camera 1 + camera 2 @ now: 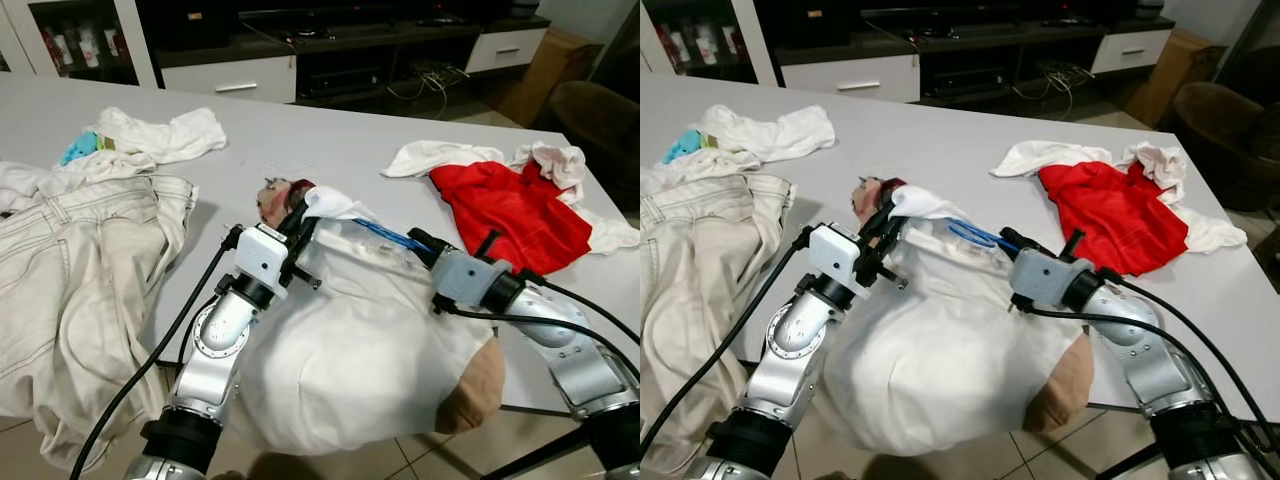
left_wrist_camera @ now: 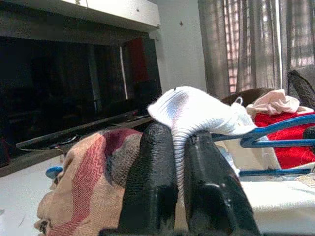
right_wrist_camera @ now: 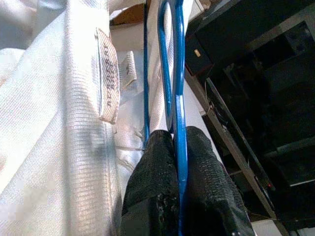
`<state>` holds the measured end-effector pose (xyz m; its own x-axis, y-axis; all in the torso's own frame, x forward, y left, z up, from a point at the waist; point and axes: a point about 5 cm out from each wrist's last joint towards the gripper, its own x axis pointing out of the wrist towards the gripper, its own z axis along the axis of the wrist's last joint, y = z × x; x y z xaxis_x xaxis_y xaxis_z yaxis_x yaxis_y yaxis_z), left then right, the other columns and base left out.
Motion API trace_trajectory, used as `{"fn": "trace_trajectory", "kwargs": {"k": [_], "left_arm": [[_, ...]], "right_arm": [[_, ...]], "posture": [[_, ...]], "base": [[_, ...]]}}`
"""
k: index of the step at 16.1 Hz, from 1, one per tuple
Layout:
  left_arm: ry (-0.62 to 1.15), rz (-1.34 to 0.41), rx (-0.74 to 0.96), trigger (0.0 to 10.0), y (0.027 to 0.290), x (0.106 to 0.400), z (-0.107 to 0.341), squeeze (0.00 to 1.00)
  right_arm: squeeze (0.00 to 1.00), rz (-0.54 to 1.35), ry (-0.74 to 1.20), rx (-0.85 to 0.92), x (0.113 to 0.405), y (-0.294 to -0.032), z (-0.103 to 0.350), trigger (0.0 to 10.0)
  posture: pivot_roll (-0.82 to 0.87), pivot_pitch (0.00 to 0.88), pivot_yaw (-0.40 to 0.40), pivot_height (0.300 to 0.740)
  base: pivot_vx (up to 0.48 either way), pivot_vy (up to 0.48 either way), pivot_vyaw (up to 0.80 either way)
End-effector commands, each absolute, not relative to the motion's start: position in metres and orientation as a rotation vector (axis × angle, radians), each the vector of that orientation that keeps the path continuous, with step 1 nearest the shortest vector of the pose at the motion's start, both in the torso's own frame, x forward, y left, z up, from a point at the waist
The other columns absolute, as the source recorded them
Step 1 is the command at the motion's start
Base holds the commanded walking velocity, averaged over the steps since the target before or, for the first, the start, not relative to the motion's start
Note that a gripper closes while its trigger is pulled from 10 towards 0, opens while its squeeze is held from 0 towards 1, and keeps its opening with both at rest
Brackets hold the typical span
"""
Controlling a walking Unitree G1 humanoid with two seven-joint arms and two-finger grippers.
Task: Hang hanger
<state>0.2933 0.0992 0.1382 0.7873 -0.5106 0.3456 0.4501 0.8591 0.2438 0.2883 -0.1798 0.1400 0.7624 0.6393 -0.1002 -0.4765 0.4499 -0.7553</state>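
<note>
Left gripper [image 2: 173, 172]: my two black fingers are clenched on the ribbed collar of the white shirt [image 1: 350, 350], lifting a fold of it above the table.
Right gripper [image 3: 177, 162]: my fingers are pinched tight on the blue hanger [image 3: 173, 73], its thin bar running between the pads.
Blue hanger: it lies at the neck opening of the white shirt, partly under the cloth, between my two grippers.
White shirt: spread over the near edge of the grey table [image 1: 320, 140], its lower part hanging off the edge; a sewn label [image 3: 108, 81] shows inside the neck.
Striped cloth [image 2: 88, 182]: beige and red, just beyond my left gripper.
Red garment [image 1: 505, 210]: on the table to my right, lying on white cloth.
Beige trousers [image 1: 80, 270]: on my left, draped over the table edge.
</note>
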Motion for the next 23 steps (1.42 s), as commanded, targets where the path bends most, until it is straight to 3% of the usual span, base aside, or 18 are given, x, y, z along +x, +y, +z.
{"fn": "trace_trajectory", "kwargs": {"k": [1,8,10,11,12,13,14,19,23], "left_arm": [[-0.43,-0.499,0.154,0.0,0.102,0.296,0.144,0.0],[-0.41,-0.505,0.156,0.0,0.101,0.295,0.14,0.0],[-0.407,-0.51,0.154,0.0,0.099,0.295,0.139,0.0],[-0.408,-0.512,0.154,0.0,0.098,0.295,0.14,0.0],[-0.408,-0.513,0.153,0.0,0.098,0.295,0.14,0.0],[-0.406,-0.515,0.153,0.0,0.098,0.295,0.139,0.0],[-0.403,-0.516,0.152,0.0,0.098,0.295,0.139,0.0],[-0.4,-0.524,0.148,0.0,0.095,0.293,0.138,0.0],[-0.393,-0.522,0.147,0.0,0.095,0.292,0.135,0.0]], "right_arm": [[0.0,0.699,-0.245,-0.861,0.284,-0.19,0.15,0.0],[0.0,0.856,-0.359,-0.778,0.252,-0.191,0.163,0.0],[0.0,0.929,-0.299,-0.94,0.249,-0.187,0.142,0.0],[0.0,0.932,-0.259,-0.998,0.25,-0.186,0.133,1.6],[0.0,0.933,-0.239,-1.027,0.252,-0.185,0.13,1.6],[0.0,0.908,-0.201,-1.071,0.258,-0.184,0.125,9.4],[0.0,0.889,-0.179,-1.051,0.263,-0.18,0.126,10.0],[0.0,0.905,-0.213,-0.927,0.275,-0.152,0.137,10.0],[0.0,0.87,-0.219,-0.829,0.275,-0.149,0.154,10.0]], "posture": [[-0.02,0.0,-0.029,0.74],[-0.03,0.0,-0.026,0.74],[-0.03,0.0,-0.026,0.74],[-0.03,0.0,-0.027,0.74],[-0.03,0.0,-0.028,0.74],[-0.03,0.0,-0.027,0.74],[-0.03,0.0,-0.027,0.74],[-0.02,0.0,-0.035,0.74],[-0.02,0.0,-0.04,0.74]], "base": [[0.0,0.0,0.0],[0.0,0.0,0.0],[0.0,0.0,0.0],[0.0,0.0,0.0],[0.0,0.0,0.0],[0.0,0.0,0.0],[0.0,0.0,0.0],[0.0,0.0,0.0],[0.0,0.0,0.0]]}}
